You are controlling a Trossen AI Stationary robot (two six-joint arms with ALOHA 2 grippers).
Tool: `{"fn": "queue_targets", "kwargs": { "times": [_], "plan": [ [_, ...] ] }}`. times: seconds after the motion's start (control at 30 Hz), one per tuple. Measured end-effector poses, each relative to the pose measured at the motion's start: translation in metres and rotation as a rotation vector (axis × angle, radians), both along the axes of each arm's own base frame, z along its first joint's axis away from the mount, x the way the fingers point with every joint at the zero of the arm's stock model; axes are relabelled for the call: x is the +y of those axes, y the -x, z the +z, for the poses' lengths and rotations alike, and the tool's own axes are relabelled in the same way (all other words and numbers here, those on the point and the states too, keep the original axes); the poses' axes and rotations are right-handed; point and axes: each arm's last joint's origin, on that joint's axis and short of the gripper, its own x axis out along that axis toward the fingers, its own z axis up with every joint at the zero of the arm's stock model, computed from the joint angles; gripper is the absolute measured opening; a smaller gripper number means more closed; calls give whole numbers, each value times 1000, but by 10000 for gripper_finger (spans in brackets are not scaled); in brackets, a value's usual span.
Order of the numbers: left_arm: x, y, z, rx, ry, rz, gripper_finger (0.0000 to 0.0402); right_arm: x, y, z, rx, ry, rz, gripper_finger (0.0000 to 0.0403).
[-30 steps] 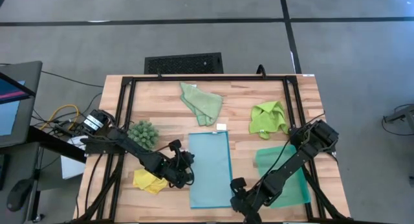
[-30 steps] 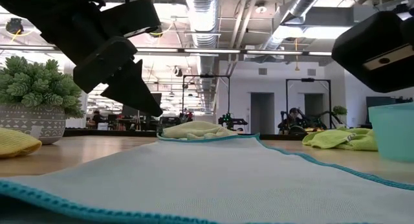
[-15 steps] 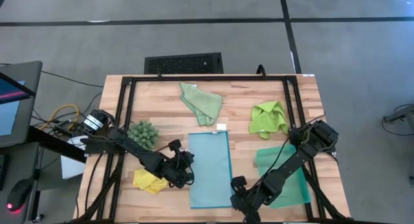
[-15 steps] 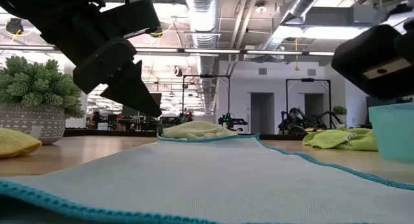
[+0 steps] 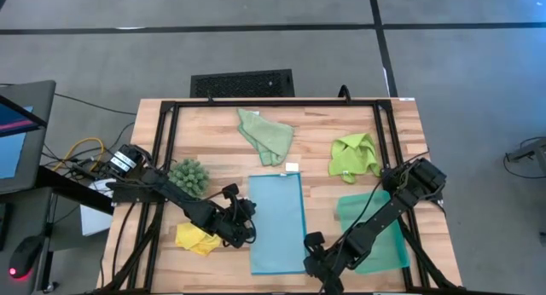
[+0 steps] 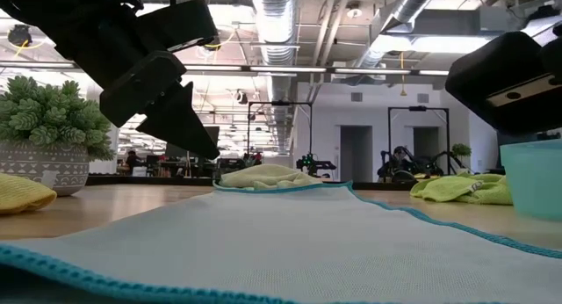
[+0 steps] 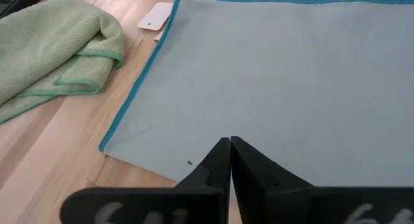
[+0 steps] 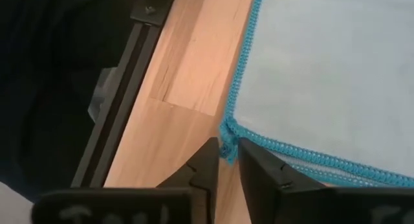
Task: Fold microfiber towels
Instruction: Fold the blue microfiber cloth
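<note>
The light blue towel (image 5: 277, 222) lies spread flat at the table's middle. My right gripper (image 8: 226, 146) is at the towel's near right corner and closing on it. My left gripper (image 7: 230, 149) is shut and hangs a little above the towel's left edge, touching nothing; the low view shows it (image 6: 206, 150) clear of the table. The sage green towel (image 5: 266, 135) lies crumpled at the far middle, the lime green towel (image 5: 354, 156) at the far right, and the yellow towel (image 5: 196, 238) bunched at the near left. My right gripper has the light blue towel's near right corner (image 8: 228, 132), with its teal stitched hem, between its two fingertips. The fingers slant down at it from the table's near right side. The rest of the towel lies flat on the table.
A teal tray (image 5: 375, 231) sits right of the blue towel, under my right arm. A dark-green spiky plant in a pot (image 5: 188, 175) stands at the left, and a white tag (image 5: 292, 167) lies by the towel's far edge. A black frame rail (image 8: 123, 101) runs along the table's edge.
</note>
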Motion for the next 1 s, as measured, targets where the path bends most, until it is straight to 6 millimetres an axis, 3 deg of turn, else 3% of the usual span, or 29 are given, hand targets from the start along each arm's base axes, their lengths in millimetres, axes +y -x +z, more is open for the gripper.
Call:
{"fn": "queue_targets", "kwargs": {
  "times": [0.27,0.43,0.63,0.77,1.0],
  "plan": [
    [0,0,0,0,0,0,4,-2,-1,0,6,9,17,9],
    [0,0,0,-1,0,0,4,-1,1,1,-32,86,21,12],
    [0,0,0,-8,-9,6,4,4,4,20,-81,296,-42,5],
    [1,0,1,-31,-2,36,6,14,7,30,-123,329,-40,10],
    [1,0,1,-35,4,41,48,23,20,37,-125,413,-10,3]
  ]
}}
